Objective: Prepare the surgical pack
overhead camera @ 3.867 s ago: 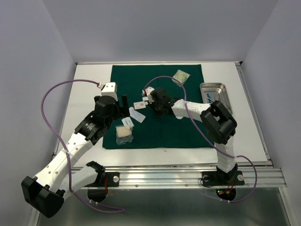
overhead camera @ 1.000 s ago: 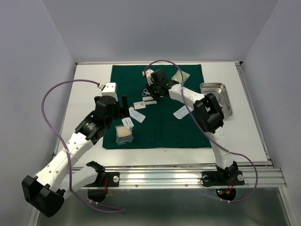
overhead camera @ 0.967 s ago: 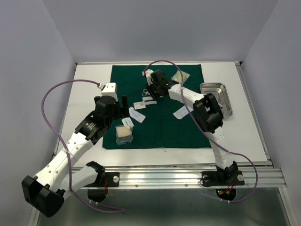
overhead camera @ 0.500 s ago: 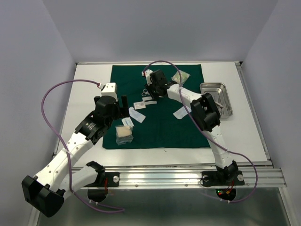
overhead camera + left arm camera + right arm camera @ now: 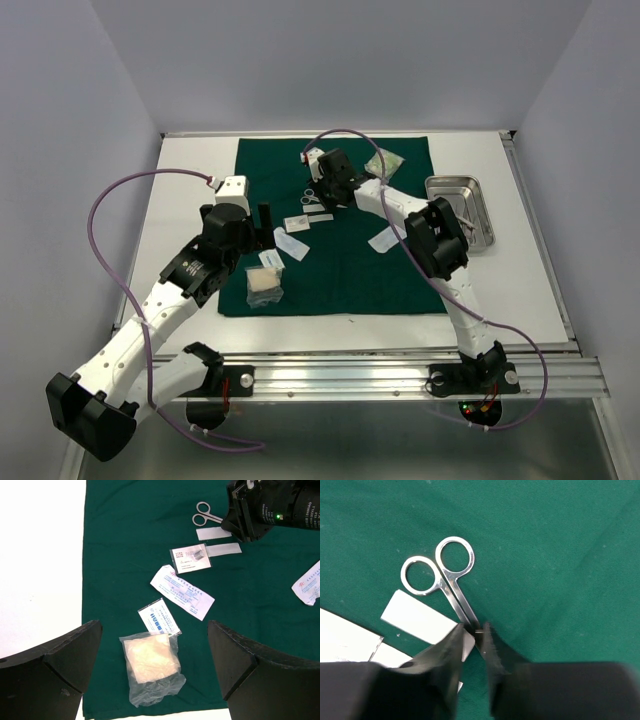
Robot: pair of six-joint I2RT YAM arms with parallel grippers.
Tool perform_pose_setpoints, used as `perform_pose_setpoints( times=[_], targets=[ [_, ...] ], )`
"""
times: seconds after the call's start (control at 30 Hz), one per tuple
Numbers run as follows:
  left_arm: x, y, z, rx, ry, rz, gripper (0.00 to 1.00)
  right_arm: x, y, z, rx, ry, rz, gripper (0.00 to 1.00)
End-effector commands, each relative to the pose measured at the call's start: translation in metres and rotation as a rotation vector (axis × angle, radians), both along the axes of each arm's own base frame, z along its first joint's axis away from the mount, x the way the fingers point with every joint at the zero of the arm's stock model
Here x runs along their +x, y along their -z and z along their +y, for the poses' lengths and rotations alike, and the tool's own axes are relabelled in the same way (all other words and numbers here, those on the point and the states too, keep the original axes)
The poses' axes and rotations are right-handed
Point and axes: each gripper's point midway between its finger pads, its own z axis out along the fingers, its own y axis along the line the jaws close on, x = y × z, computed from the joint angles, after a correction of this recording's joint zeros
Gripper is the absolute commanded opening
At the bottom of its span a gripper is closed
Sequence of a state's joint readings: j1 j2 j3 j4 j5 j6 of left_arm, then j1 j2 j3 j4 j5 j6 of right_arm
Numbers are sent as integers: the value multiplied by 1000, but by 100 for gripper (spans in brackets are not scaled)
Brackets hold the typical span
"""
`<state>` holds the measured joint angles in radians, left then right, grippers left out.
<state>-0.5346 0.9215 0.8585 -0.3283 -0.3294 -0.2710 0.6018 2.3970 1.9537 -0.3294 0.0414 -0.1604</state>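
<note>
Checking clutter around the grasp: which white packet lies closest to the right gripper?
The small plain white strip beside the scissors, reaching the right gripper; the printed packets and gauze bag lie farther off.

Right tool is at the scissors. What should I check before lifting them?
1. Right tool straddles scissors near the pivot: ok.
2. Grip firm: cannot tell.
3. White strip clear of the tool: not ok, they overlap.
4. Left tool open, away from scissors: ok.
5. Tray free: cannot tell, arm covers part.
</note>
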Motion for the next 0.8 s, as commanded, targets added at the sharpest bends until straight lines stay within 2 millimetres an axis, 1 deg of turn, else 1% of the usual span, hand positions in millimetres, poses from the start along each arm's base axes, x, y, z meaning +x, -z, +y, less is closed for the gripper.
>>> perform_pose_setpoints(
  times=[0.0,0.1,0.13,0.3,0.33,0.37,0.5,0.53,0.6,0.63,0.77],
  targets=[
    [3,-13,4,-15,-22,-46,99,-2,8,-4,-11,2,8,22],
    [3,-12,4,-15,-20,-44,99,-6,-1,-5,-1,0,7,20],
    [3,-12,4,-17,-20,-47,99,-7,-9,-5,5,-1,-1,19],
    [3,-12,3,-19,-17,-47,99,-10,-31,-7,24,4,-24,15],
    [3,-13,3,-20,-17,-48,99,-10,-35,-8,27,8,-28,13],
    [3,-13,3,-20,-17,-48,99,-11,-44,-9,35,10,-39,9],
    [2,-14,3,-23,-18,-51,99,-12,-60,-10,53,20,-57,1],
    [2,-14,4,-20,-19,-50,99,-13,-69,-11,65,30,-68,1],
    [2,-15,4,-21,-20,-53,99,-15,-72,-15,62,42,-71,1],
    [2,-15,4,-21,-20,-53,99,-15,-80,-16,68,50,-82,1],
    [1,-16,4,-24,-19,-57,99,-22,-86,-25,60,70,-87,1]
  ],
)
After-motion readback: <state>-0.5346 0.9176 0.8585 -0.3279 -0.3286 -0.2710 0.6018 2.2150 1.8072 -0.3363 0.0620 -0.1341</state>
